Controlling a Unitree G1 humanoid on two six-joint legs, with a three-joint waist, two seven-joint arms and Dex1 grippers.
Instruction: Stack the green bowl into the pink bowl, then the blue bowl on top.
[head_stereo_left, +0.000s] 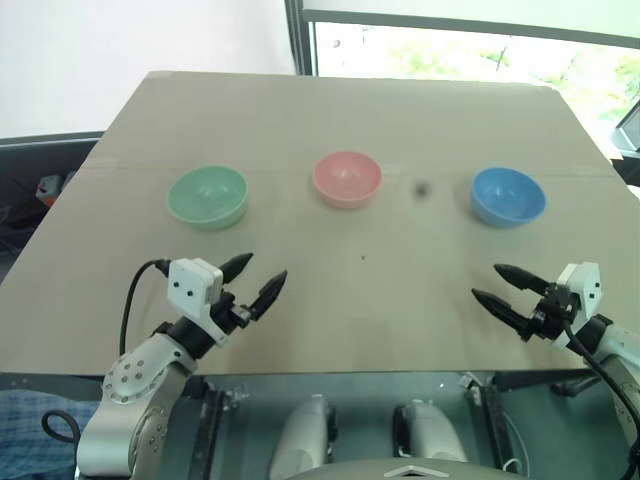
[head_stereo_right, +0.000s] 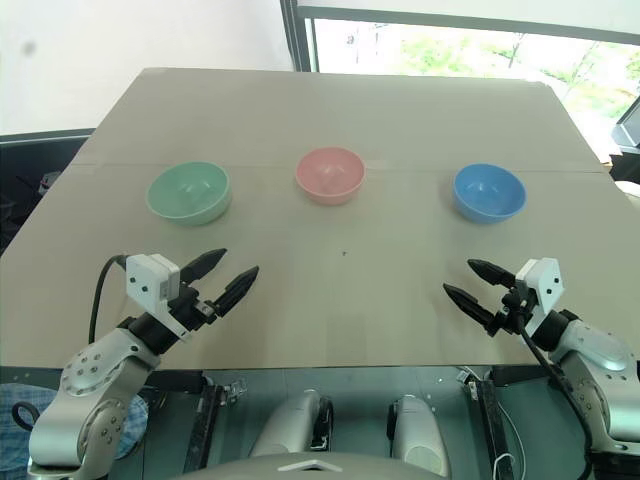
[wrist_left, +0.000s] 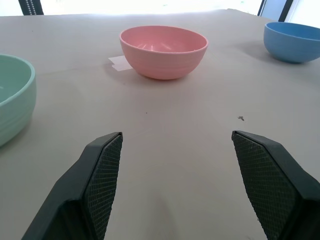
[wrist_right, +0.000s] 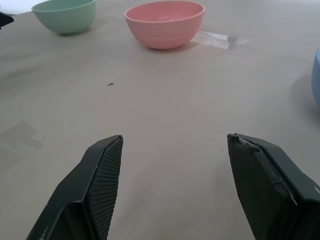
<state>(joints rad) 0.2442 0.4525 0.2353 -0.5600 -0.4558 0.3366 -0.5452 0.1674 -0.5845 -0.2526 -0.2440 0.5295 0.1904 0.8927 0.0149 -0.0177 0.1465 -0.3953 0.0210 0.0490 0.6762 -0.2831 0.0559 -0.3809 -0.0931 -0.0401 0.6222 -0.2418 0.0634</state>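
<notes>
Honestly, with my left gripper (head_stereo_left: 260, 279) and right gripper (head_stereo_left: 488, 283) both wide and empty, the green bowl (head_stereo_left: 207, 196), pink bowl (head_stereo_left: 347, 178) and blue bowl (head_stereo_left: 508, 195) sit apart in a row, and a shallow pinch on the green rim could skid it away.

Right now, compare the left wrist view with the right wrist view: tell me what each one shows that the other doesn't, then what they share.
Left wrist view alone: most of the blue bowl and the open left hand. Right wrist view alone: the whole green bowl, the open right hand and clear tape on the table beside the pink bowl. Both: the empty pink bowl, bare tabletop between the fingers.
</notes>
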